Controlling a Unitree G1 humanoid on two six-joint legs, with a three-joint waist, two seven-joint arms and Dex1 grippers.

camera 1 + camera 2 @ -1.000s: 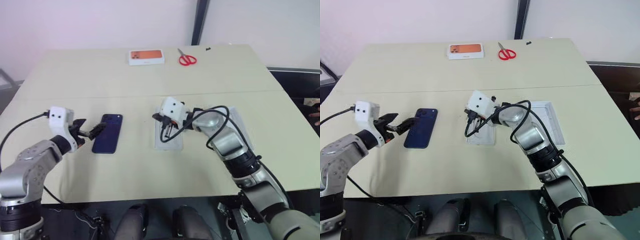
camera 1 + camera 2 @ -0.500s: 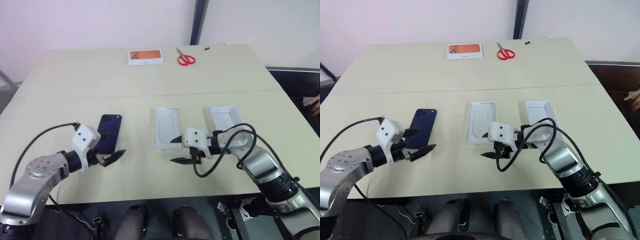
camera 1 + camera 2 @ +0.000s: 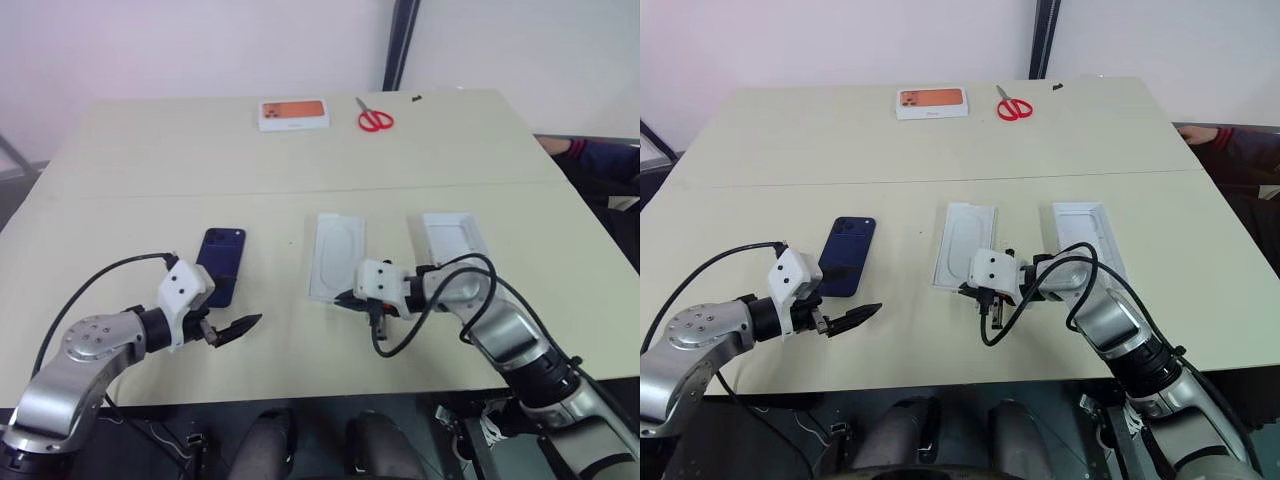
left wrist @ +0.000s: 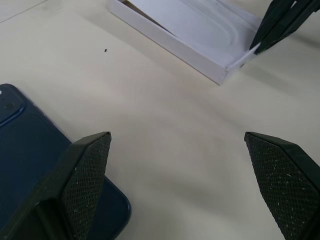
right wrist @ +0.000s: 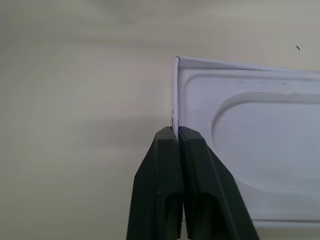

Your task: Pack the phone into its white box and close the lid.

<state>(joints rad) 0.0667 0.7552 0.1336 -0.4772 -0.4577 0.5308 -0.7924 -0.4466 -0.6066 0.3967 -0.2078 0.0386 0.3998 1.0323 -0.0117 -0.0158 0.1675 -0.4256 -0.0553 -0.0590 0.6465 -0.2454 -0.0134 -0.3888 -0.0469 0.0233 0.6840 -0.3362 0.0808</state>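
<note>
The dark navy phone (image 3: 220,265) lies flat on the table, left of centre. My left gripper (image 3: 235,327) hovers open just past the phone's near right corner, with nothing between its fingers (image 4: 85,170). In the middle sits the white box (image 4: 170,42), with a thin white card (image 3: 335,257) with a raised oval lying on it. My right gripper (image 5: 175,131) is shut on the box's thin upright wall at its near end. The lid (image 3: 450,238), a deeper all-white tray, lies open side up to the right of the box.
A white box with an orange picture (image 3: 293,113) and red scissors (image 3: 375,120) lie at the table's far side. A person's sleeve (image 3: 590,155) shows past the right edge. Black cables loop from both wrists over the near table.
My right gripper drew back off the card, opened, then shut on the box's near wall. My left gripper swung from the phone's left side to its near right corner. A sleeve appeared at right.
</note>
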